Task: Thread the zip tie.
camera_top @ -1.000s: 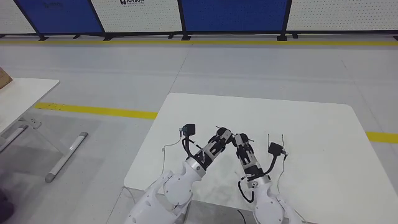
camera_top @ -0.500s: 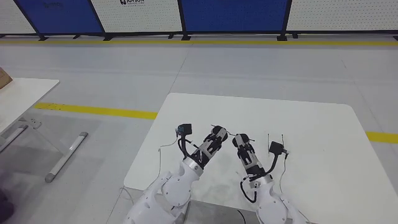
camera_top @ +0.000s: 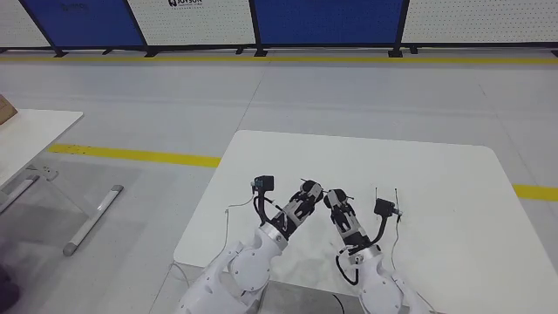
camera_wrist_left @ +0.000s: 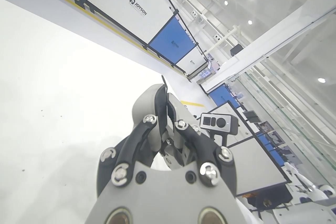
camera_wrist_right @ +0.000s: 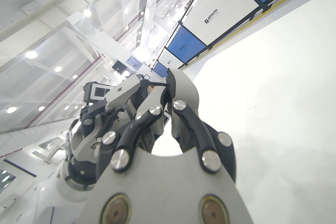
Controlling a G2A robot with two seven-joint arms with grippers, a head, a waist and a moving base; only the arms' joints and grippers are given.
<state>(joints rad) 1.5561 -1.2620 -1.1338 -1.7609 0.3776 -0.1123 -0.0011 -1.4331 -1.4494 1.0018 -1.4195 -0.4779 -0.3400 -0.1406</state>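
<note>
Fingers (camera_wrist_right: 183, 89) tight around zip tie (camera_wrist_right: 155, 84)

A white table (camera_top: 436, 183) has a smooth, matt top marked by a few tiny dark flecks. The left gripper (camera_wrist_left: 165, 93) has a matt, pale grey shell that could be plastic or painted metal, black ribbed rubbery pads (camera_wrist_left: 161, 104), black link bars (camera_wrist_left: 134, 141) with a soft sheen, and bright polished metal screws (camera_wrist_left: 148, 119). The right gripper (camera_wrist_right: 168, 80) is made of the same materials. A thin black plastic zip tie (camera_wrist_right: 155, 84) looks smooth. The pale grey floor (camera_top: 349, 96) is smooth and slightly glossy. Blue and white perforated panels (camera_top: 327, 4) look matt, in black frames.
</note>
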